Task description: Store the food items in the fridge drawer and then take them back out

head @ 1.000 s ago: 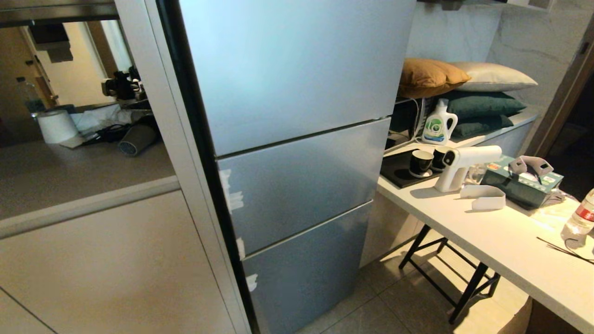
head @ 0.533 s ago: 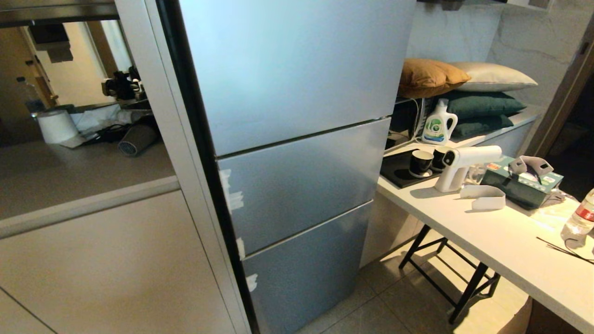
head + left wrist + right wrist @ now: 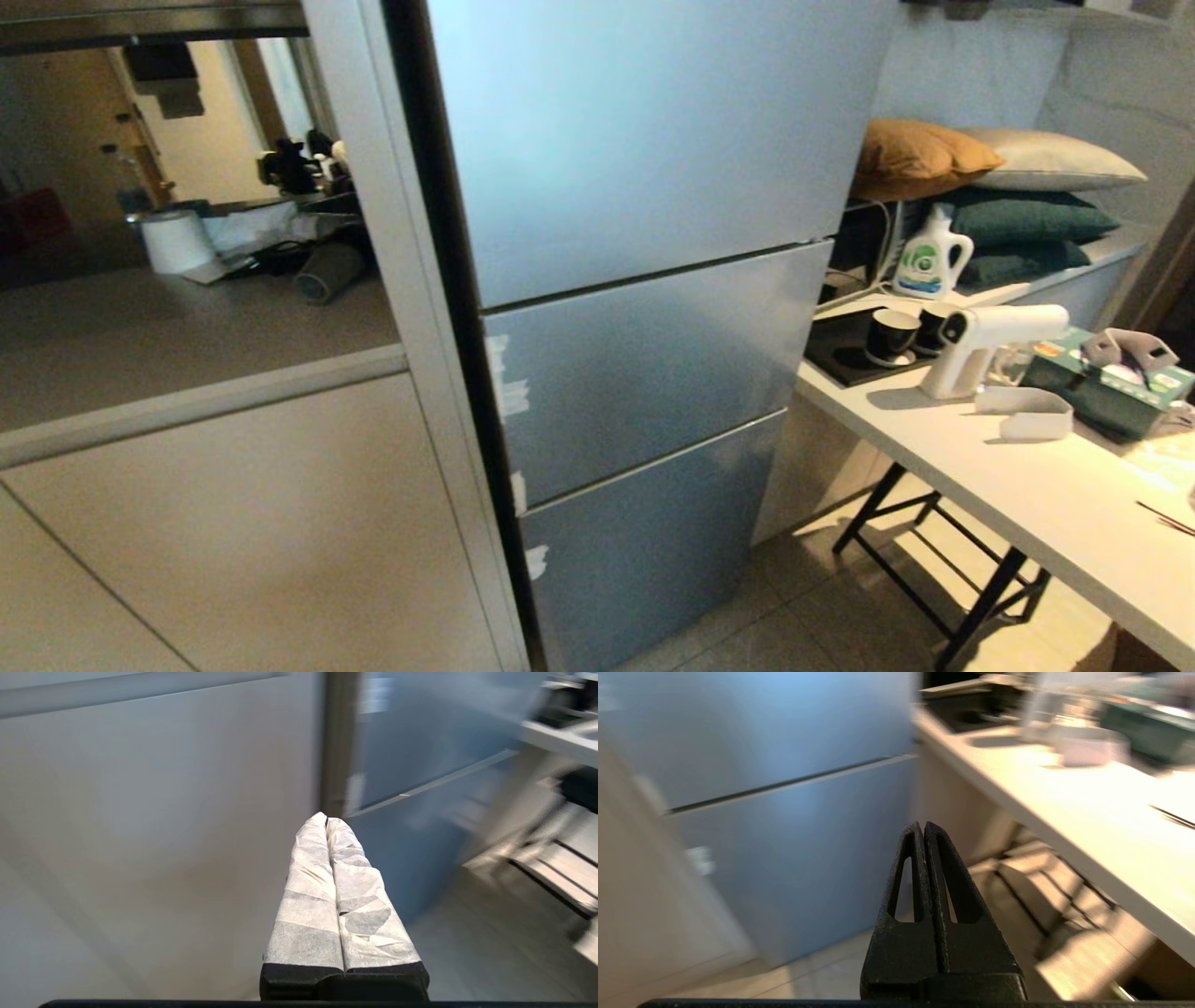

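A kitchen with a tall silver fridge (image 3: 644, 131) in the middle, all shut. Beige cabinet doors (image 3: 243, 541) are on the left. A white table (image 3: 1046, 485) stands on the right, with two cups (image 3: 892, 336) and a white spray gun (image 3: 990, 345) on it. The fridge drawer (image 3: 653, 551) is the lowest panel, near the floor, pushed in. No food can be seen. The left gripper (image 3: 325, 820), wrapped in white, has its fingers pressed together. The black right gripper (image 3: 923, 825) is pressed together too. Both hold nothing.
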